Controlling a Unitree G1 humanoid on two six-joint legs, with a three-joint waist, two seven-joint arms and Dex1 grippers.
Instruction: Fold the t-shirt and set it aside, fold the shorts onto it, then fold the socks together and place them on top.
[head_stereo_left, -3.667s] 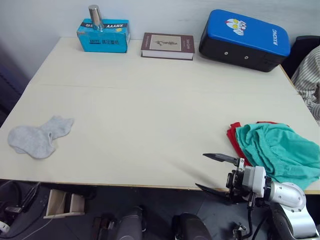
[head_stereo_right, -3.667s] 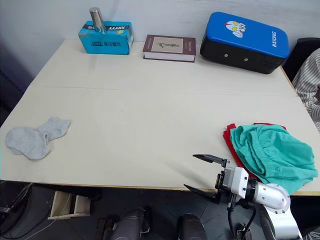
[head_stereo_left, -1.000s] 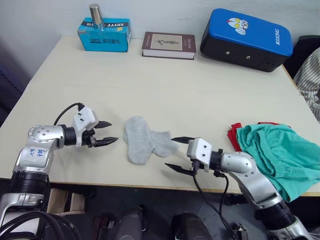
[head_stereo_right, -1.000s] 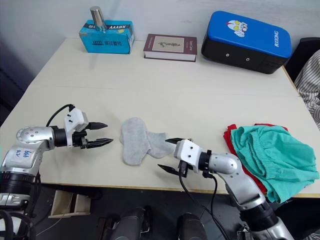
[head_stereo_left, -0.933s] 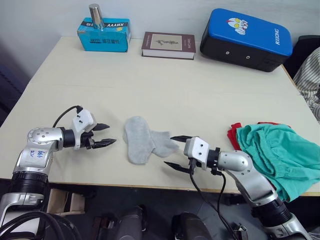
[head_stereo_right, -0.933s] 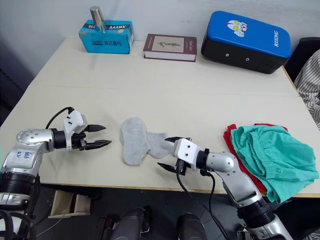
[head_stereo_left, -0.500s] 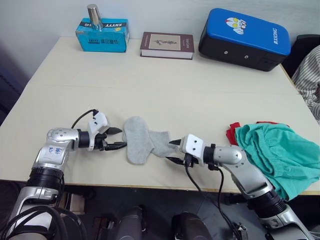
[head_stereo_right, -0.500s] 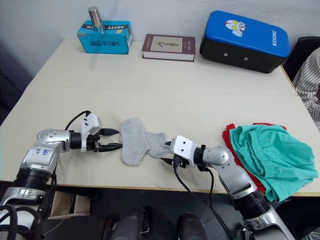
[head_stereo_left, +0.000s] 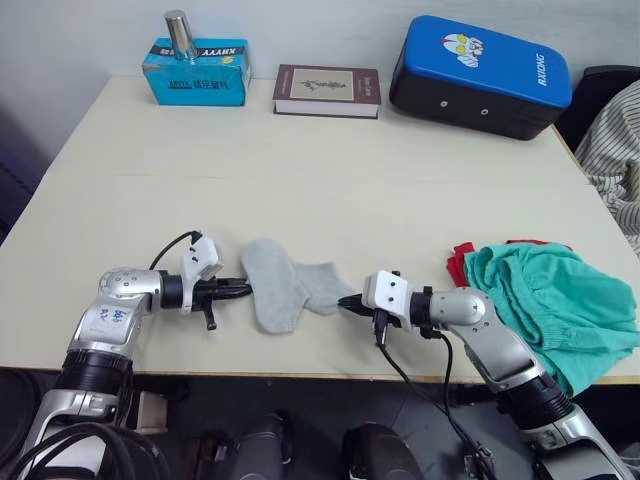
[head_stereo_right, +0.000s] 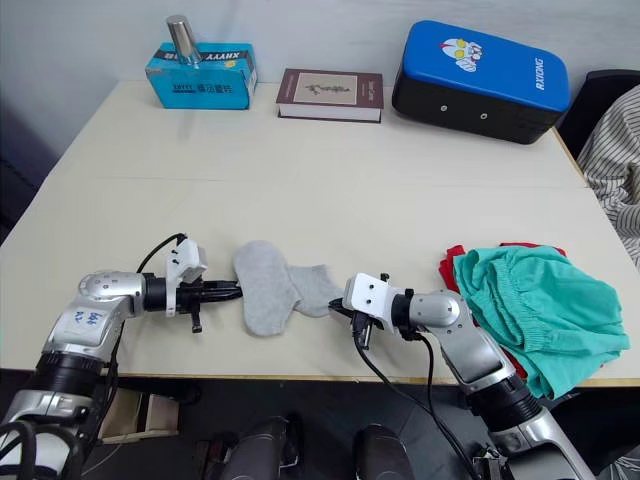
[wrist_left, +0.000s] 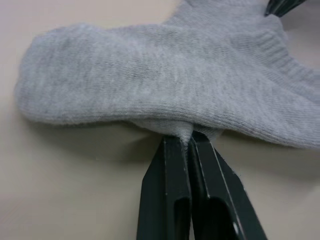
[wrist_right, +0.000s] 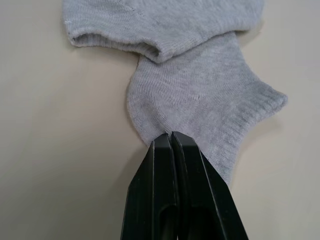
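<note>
We pinch the socks (head_stereo_left: 285, 292) with left hand (head_stereo_left: 246, 289) and right hand (head_stereo_left: 347, 300); shorts (head_stereo_left: 550, 305) already top the t-shirt (head_stereo_left: 458, 264), socks remaining.

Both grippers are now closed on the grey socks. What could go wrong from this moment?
The left gripper pinches only a small fold at the socks' edge, and the right gripper holds a thin edge, so either could slip. Pulling apart may separate the pair. The shorts pile reaches the table edge.
</note>
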